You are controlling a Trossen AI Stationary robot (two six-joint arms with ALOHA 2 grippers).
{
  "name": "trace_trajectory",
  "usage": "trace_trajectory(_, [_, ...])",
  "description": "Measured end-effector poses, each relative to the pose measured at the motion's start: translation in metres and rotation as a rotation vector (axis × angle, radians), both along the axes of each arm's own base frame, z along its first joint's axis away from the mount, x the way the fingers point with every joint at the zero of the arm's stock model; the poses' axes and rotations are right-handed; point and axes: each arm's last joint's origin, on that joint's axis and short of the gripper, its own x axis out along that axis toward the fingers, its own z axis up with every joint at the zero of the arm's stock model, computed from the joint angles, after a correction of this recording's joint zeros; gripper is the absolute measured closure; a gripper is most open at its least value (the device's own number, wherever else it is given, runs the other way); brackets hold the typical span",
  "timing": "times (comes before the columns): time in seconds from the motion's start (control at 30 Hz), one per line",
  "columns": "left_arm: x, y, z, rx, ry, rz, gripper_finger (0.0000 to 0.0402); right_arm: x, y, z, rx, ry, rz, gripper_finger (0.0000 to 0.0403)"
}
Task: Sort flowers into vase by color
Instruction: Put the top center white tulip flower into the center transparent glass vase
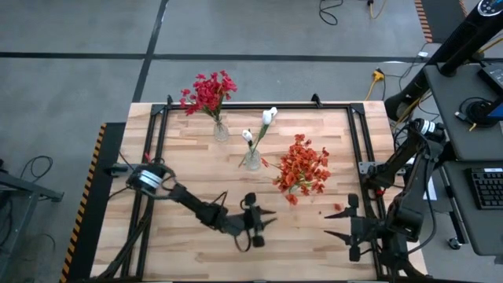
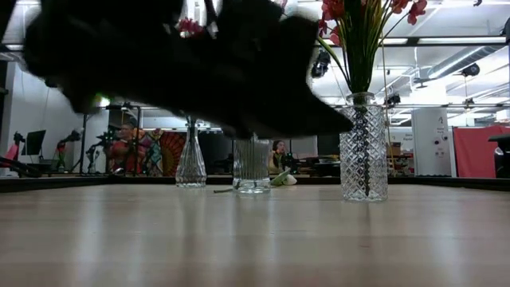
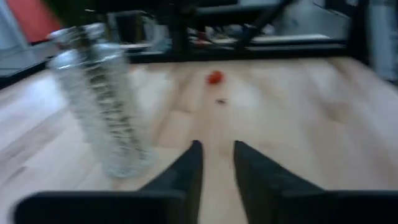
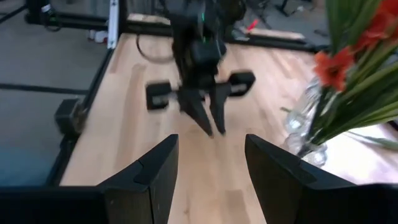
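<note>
Item: three glass vases on the table (image 1: 189,236).
- Crimson flowers (image 1: 208,92), far vase.
- White buds (image 1: 269,116), one in the middle vase, one on the table beside it.
- Orange-red flowers (image 1: 302,167), nearest vase (image 3: 99,93).

Left gripper (image 1: 263,222): low over bare wood beside the orange-red bunch, fingers narrow, nothing between them.
Right gripper (image 1: 339,222): waiting near the front edge, partly spread, empty.

Handling note: all stems but one white one appear sorted; probably lift clear without brushing the vase.

Obscured: the low view is largely blocked by a dark arm; a small red scrap (image 3: 214,77) cannot be identified.
</note>
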Motion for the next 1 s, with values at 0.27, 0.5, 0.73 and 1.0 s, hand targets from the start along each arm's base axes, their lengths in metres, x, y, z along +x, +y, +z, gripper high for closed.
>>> trace_trajectory(0.27, [0.024, 0.033, -0.027, -0.079, -0.088, 0.145, 0.0395, 0.0, -0.003, -0.001, -0.032, -0.067, -0.056, 0.0225])
trace_trajectory(0.5, [0.036, 0.032, -0.035, -0.014, -0.07, 0.142, 0.0401, 0.0, -0.003, -0.001, -0.041, -0.068, -0.055, 0.0225])
trace_trajectory(0.73, [0.04, 0.046, -0.039, 0.009, -0.03, 0.175, 0.0401, 0.0, -0.003, -0.001, -0.047, -0.073, -0.058, 0.0225])
trace_trajectory(1.0, [0.044, 0.066, -0.044, 0.054, 0.031, 0.205, 0.0401, 0.0, -0.003, -0.001, -0.057, -0.071, -0.054, 0.0225])
